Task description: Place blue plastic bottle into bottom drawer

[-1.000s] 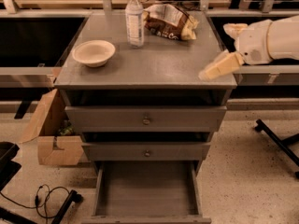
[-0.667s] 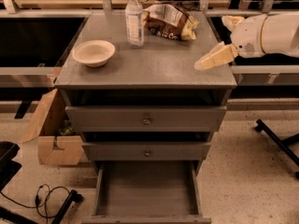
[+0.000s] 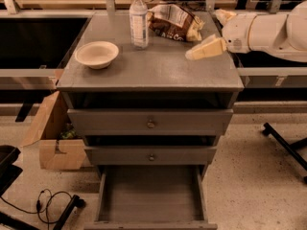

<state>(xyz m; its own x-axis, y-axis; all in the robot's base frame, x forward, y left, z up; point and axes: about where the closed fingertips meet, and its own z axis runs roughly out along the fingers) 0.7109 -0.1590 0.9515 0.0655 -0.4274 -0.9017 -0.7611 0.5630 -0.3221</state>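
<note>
The blue plastic bottle (image 3: pixel 138 19), clear with a white cap, stands upright at the back of the grey cabinet top (image 3: pixel 153 71). My gripper (image 3: pixel 213 32) hovers over the top's right rear part, to the right of the bottle and apart from it. It is open and empty, and its cream fingers (image 3: pixel 205 48) point left. The bottom drawer (image 3: pixel 151 195) is pulled out with its grey floor bare. The two upper drawers with round knobs are shut.
A cream bowl (image 3: pixel 96 54) sits on the left of the top. A crumpled chip bag (image 3: pixel 175 23) lies between the bottle and my gripper. A cardboard box (image 3: pixel 53 128) stands on the floor at left, with cables (image 3: pixel 48 202) in front of it. A black chair leg (image 3: pixel 288 147) is at right.
My gripper has moved left and toward the back, from the cabinet's right edge to beside the chip bag. The bottle, bowl and drawers have not moved.
</note>
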